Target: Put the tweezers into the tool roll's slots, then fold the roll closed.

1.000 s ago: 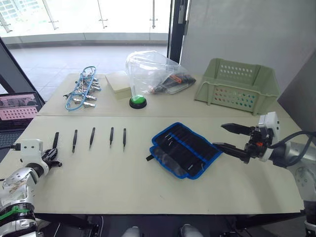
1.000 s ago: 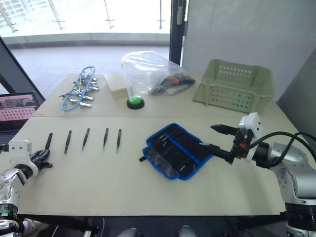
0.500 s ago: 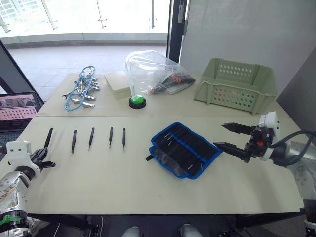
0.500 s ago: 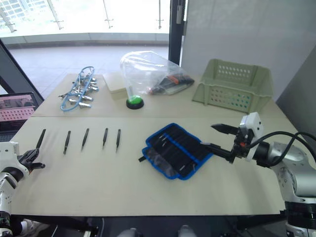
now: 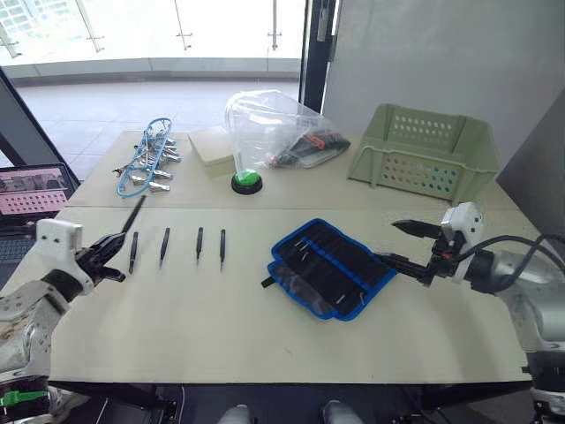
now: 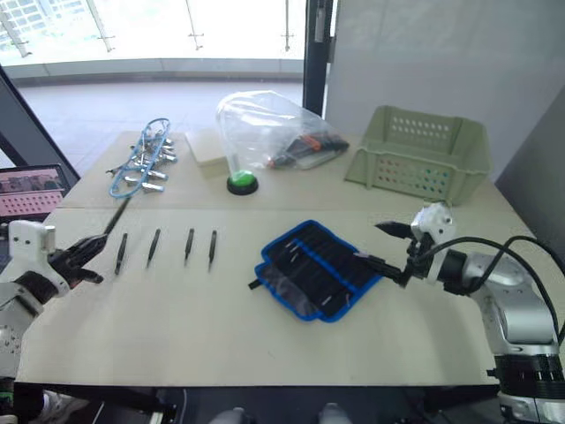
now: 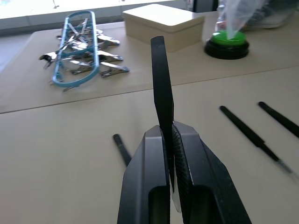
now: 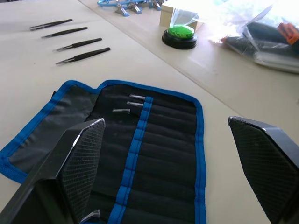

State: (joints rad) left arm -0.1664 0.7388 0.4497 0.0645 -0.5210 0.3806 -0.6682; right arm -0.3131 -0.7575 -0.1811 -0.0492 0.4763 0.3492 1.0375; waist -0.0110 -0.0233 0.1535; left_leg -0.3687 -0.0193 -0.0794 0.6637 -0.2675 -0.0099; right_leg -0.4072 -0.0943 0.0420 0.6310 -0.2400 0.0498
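Tweezers: one is pinched in the left hand, lifted off the table at lower left of the head view, its free end pointing up and away. Four more tweezers lie in a row on the table w/ small gaps, left of centre. Tool roll lies unfolded just right of centre, slots face up; a few pale tips already show near its blue middle band. Right hand is spread wide, empty, at the roll's right edge, lower finger just over the blue edging.

Step in hand, as I read it: carry the held tweezer across to the roll and slide it into a free slot. To do it well: keep the grip firm, since the tweezer is thin and could twist between the pads; line it up w/ the slot's length before pushing; go tip-first at a shallow angle. Right hand could press the fabric flat so the roll doesn't skid or bunch.
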